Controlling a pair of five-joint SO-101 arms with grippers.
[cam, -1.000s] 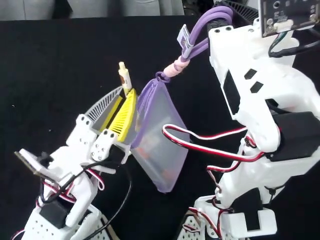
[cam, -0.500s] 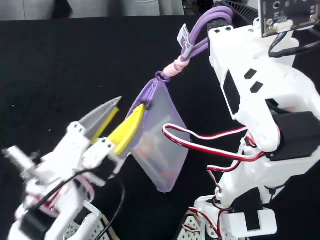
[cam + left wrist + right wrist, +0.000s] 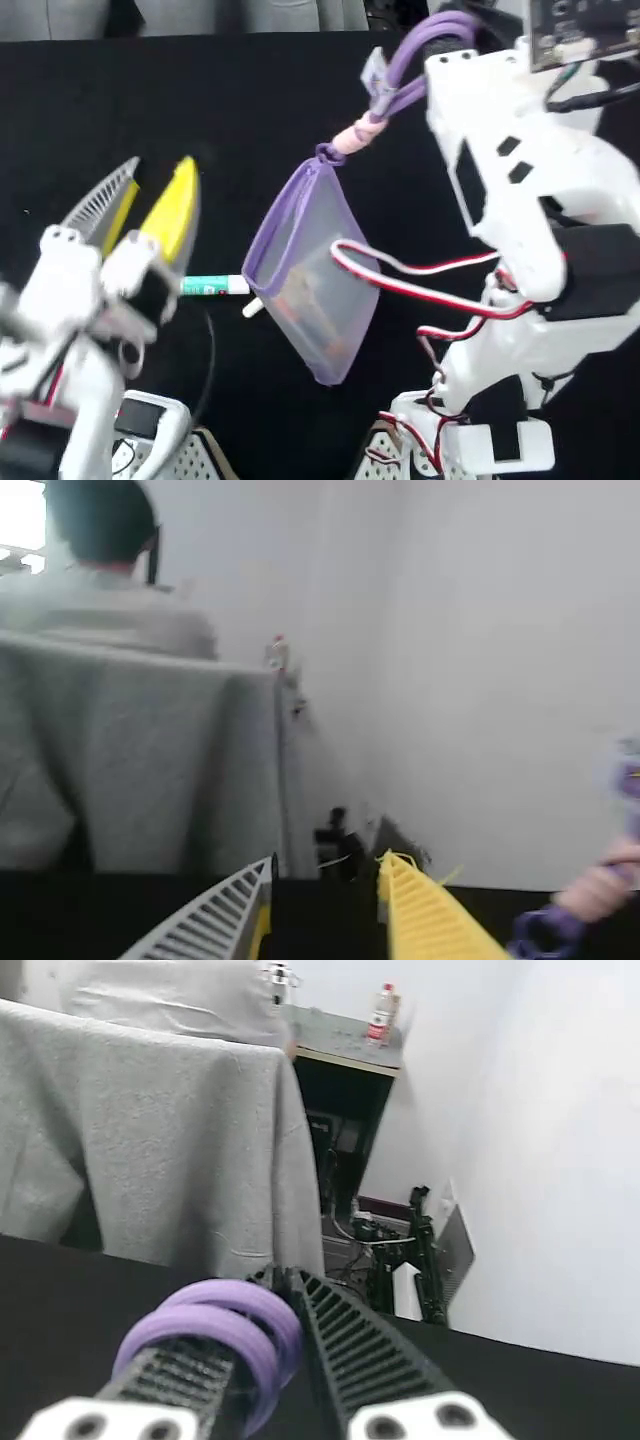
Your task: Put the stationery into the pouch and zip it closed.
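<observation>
The right gripper (image 3: 283, 1278) has its jaws pressed together on the purple strap (image 3: 415, 50), so the translucent pouch (image 3: 310, 270) hangs tilted above the black counter (image 3: 200, 100) with some stationery showing inside. The left gripper (image 3: 160, 165) is off to one side, well apart from the pouch, with its jaws spread and empty. A green-and-white pen (image 3: 215, 286) lies on the counter between them, one end right at the pouch's mouth; I cannot tell whether that end is inside. The main risk, as I judge it, is that a pouch dangling from a strap will swing when nudged, so pushing the pen in could tip the mouth and spill the contents. The arm's red-and-white cable (image 3: 380, 285) crosses the pouch and might snag. Behind the counter are a grey draped cloth (image 3: 150, 1110) and a white wall (image 3: 560, 1110).
</observation>
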